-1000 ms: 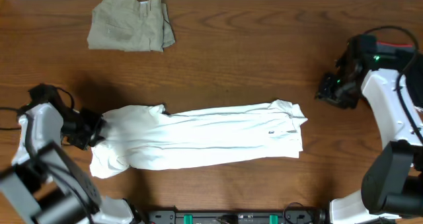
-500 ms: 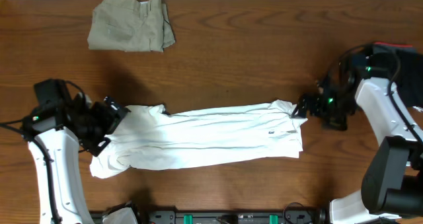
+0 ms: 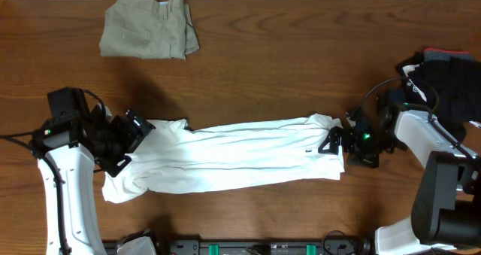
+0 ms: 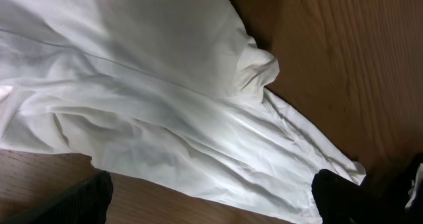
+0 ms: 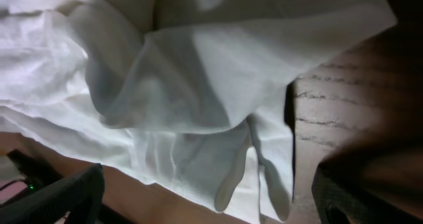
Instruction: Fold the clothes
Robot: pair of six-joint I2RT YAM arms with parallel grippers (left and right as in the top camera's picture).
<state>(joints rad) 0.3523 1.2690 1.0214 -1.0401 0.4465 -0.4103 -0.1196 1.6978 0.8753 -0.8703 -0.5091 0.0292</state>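
Observation:
The white T-shirt (image 3: 233, 153) lies as a long folded strip across the middle of the table. My left gripper (image 3: 126, 140) is open at the strip's left end, its dark fingertips (image 4: 79, 201) wide apart over the shirt's wrinkled edge (image 4: 152, 98). At the right end my right gripper (image 3: 336, 142) also stands open. Its fingers (image 5: 357, 191) straddle the layered hem (image 5: 165, 85) without closing on it. Folded khaki trousers (image 3: 146, 25) rest at the back left. A black bundle (image 3: 445, 82) sits at the right edge.
The brown wooden table (image 3: 285, 67) runs bare between the trousers and the shirt. The black bundle lies just behind my right arm (image 3: 425, 135). A rail with green marks (image 3: 263, 247) lines the front edge.
Both arms have moved inward to the two ends of the shirt strip. Both grippers have gone from partly closed to wide open. The shirt has not shifted.

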